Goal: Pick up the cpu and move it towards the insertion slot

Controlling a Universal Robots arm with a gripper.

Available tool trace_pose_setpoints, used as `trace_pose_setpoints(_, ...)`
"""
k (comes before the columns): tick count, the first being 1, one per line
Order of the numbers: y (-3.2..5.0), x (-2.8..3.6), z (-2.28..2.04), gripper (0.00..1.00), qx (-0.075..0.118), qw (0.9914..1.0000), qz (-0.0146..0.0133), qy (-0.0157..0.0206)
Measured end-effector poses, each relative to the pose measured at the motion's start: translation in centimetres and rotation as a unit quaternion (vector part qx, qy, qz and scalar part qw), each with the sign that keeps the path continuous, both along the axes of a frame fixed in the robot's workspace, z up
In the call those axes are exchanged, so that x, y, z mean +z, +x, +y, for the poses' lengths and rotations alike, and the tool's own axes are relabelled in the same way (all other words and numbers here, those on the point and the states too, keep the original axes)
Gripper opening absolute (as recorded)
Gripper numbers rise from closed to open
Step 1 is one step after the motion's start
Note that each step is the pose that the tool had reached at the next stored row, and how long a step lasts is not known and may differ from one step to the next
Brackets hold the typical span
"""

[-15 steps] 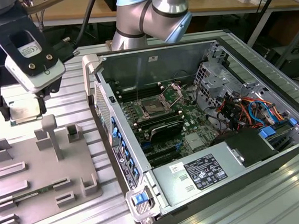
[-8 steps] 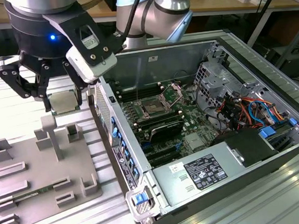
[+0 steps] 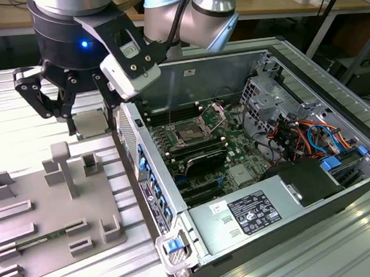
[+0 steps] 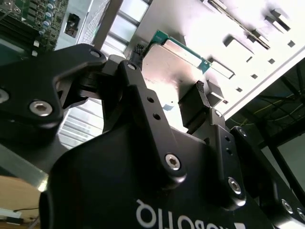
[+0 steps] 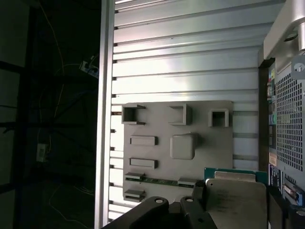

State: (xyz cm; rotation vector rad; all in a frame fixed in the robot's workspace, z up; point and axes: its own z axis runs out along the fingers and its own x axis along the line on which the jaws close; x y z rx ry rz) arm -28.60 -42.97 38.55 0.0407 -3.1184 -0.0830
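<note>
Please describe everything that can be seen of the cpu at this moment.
The cpu is a small flat square chip: pale silvery metal face on a thin green board. The claw is shut on it, fingers pressing two opposite edges. It hangs roughly level over the ribbed metal table, beside the grey plate and the open case.
</note>
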Motion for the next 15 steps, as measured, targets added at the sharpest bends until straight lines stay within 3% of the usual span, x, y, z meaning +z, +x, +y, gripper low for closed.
trace_pose_setpoints(4, 0.47, 0.00, 0.00, 0.55, 0.000, 1.00000, 0.0000, 0.0000)
trace_pose_setpoints(15, 0.51, 0.01, 0.00, 0.55, 0.000, 1.00000, 0.0001, 0.0000)
